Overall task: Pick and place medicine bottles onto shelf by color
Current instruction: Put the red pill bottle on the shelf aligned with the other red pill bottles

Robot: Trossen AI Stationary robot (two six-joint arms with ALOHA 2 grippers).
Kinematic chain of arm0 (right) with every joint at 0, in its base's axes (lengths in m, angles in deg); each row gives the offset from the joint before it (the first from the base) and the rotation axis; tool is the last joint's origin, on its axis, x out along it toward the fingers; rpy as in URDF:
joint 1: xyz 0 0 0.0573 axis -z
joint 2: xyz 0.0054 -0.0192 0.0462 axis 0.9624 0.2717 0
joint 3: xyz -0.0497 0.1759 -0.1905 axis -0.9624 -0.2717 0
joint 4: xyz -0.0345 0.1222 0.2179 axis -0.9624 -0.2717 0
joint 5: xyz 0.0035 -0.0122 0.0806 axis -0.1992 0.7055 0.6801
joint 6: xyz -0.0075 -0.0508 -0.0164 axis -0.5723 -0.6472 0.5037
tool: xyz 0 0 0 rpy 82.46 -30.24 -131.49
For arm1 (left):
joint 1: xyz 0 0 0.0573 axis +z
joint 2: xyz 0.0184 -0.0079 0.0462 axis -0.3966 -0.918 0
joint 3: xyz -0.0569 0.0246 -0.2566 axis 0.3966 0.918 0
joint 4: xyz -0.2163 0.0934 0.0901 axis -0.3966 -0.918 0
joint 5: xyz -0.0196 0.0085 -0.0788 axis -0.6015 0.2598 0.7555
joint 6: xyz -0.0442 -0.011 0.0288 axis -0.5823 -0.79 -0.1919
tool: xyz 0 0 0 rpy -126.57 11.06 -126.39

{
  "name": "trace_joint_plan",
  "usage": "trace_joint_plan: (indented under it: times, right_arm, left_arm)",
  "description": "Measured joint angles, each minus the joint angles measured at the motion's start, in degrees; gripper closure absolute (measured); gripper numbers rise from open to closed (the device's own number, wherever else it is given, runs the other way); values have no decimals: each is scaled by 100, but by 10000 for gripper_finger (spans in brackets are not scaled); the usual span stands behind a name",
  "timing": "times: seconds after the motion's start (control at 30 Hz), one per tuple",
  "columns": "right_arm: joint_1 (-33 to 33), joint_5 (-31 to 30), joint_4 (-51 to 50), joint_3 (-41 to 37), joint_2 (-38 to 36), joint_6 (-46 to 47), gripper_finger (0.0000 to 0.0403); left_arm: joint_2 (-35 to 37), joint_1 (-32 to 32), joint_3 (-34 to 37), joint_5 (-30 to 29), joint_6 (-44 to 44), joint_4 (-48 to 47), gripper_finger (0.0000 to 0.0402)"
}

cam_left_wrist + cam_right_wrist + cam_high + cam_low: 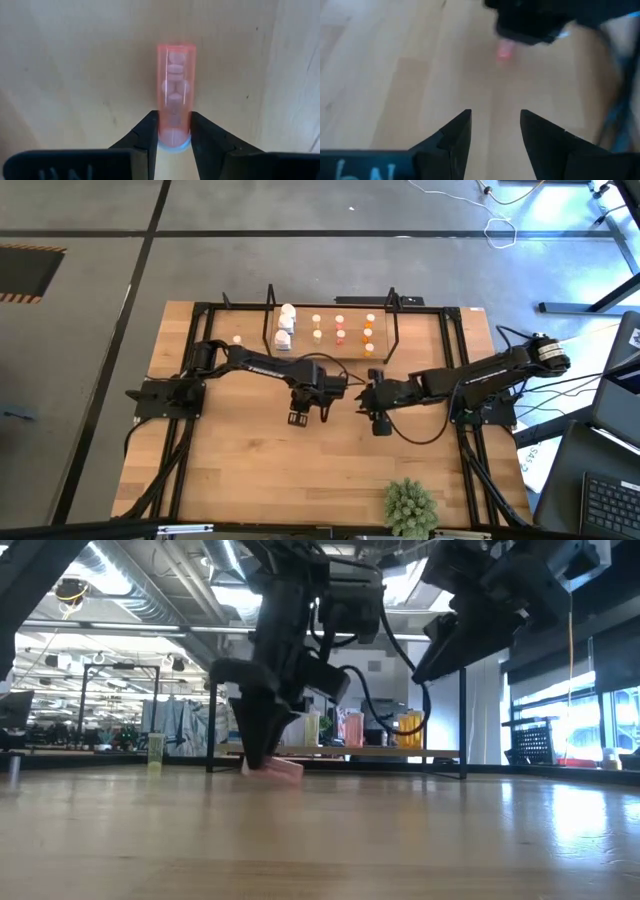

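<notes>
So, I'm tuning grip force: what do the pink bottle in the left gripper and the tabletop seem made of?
The pink bottle looks like clear tinted plastic, glossy: pills show through its wall. The left gripper is shut on it near its pale blue cap. The tabletop looks like light wood, slightly shiny, with visible grain.

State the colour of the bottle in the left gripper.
Translucent pink bottle, pale cap end between the left gripper fingers; clearest in the left wrist view.

An open industrial lab or workshop is showing behind the pale wooden table [320, 840]: exposed silver ceiling ducts [150, 595] are running overhead. Loose white cables [500, 225] are lying on grey concrete floor [80, 220]
</notes>
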Motion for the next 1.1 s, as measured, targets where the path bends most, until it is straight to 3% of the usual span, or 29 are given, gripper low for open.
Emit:
trace_joint_plan:
  times: [0.6, 1.1]
  right_arm:
    - [2, -198, 32, 0, -37, -317, 232]
    - [2, -198, 57, 0, -37, -309, 232]
  left_arm:
    - [5, 2, 156, 42, -7, 274, 316]
    - [5, 2, 160, 42, -641, 333, 316]
